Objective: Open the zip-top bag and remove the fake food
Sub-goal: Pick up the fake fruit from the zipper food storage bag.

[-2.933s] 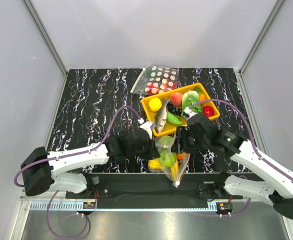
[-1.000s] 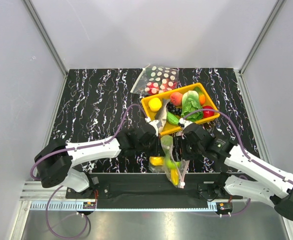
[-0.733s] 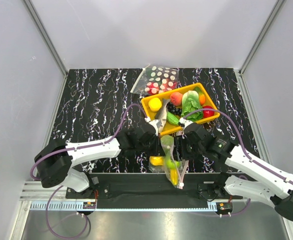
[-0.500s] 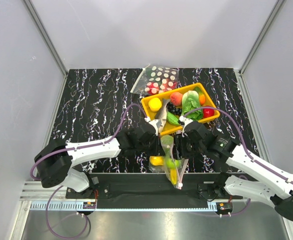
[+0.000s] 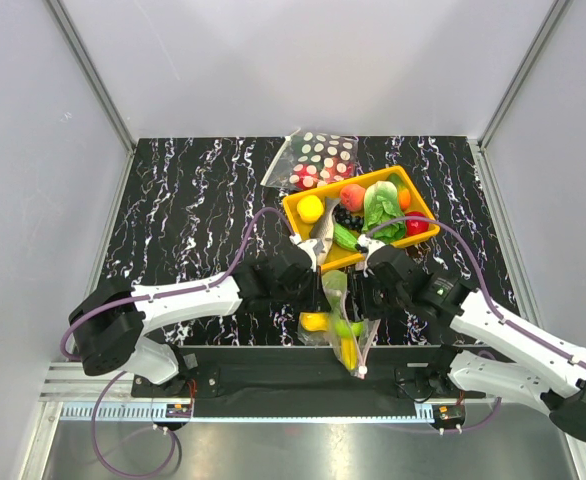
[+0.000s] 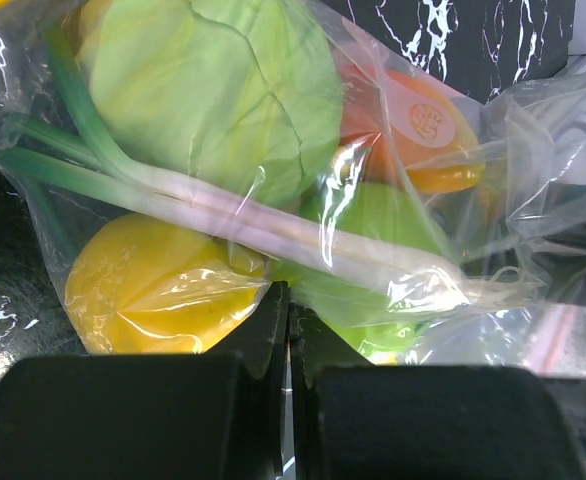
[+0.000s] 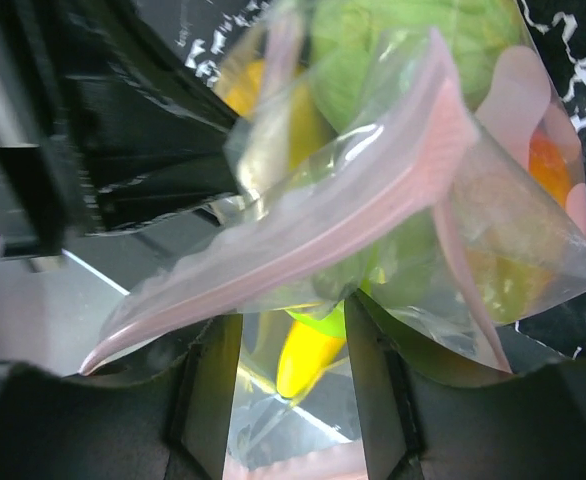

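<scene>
The zip-top bag (image 5: 341,325) hangs between my two grippers near the table's front edge, with its pink zip strip (image 7: 373,200) at the right gripper. Inside is fake food: a green cabbage (image 6: 233,90), a yellow lemon (image 6: 153,290), an orange fruit (image 6: 423,130), a leek (image 6: 273,220) and a yellow piece (image 7: 308,365). My left gripper (image 5: 318,290) is shut on a fold of the bag's plastic (image 6: 289,300). My right gripper (image 5: 366,300) has its jaws apart (image 7: 291,340) just under the bag's zip edge, with film and the yellow piece showing in the gap.
A yellow tray (image 5: 295,208) with several loose toy fruits and vegetables stands just behind the grippers. A polka-dot bag (image 5: 318,158) lies behind the tray. The black mounting bar (image 5: 273,365) runs along the front edge under the bag.
Since nearly three seconds ago the left arm has shifted only slightly, its gripper staying shut on the bag. Over the last second the bag's lower end shifted slightly; the grippers hardly moved.
</scene>
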`<state>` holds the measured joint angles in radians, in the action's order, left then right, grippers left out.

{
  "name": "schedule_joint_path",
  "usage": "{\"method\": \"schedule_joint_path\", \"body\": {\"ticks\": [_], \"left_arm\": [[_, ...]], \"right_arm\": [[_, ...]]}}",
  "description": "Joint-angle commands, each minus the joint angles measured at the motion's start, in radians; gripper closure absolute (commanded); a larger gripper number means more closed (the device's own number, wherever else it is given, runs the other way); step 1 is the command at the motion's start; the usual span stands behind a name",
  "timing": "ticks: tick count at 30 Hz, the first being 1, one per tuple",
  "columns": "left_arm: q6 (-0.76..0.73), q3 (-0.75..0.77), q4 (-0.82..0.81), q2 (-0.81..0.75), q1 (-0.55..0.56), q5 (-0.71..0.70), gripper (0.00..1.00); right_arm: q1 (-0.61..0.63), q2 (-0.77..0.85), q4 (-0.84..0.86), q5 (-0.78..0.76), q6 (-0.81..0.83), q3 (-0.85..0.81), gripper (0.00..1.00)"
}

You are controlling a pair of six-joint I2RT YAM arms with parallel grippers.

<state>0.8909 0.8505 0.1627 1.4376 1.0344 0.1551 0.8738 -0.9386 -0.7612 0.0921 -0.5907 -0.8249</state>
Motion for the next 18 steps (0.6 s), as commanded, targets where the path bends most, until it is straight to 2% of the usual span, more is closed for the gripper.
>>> {"method": "schedule_joint_path", "body": {"ticks": [1, 7, 18], "left_arm": [[0.005, 0.019, -0.055, -0.019, -0.004, 0.02, 1.0], [0.008, 0.005, -0.071, -0.028, -0.004, 0.026, 1.0], [0.006, 0.01, -0.089, -0.011, -0.016, 0.058, 1.0]], "right_arm": [[0.011, 0.017, -0.004, -0.048, -0.003, 0.026, 0.48], [0.011, 0.061, 0.006, -0.058, -0.015, 0.078, 0.45], [0.011, 0.014, 0.025, -0.049, 0.009, 0.082, 0.4]]}}
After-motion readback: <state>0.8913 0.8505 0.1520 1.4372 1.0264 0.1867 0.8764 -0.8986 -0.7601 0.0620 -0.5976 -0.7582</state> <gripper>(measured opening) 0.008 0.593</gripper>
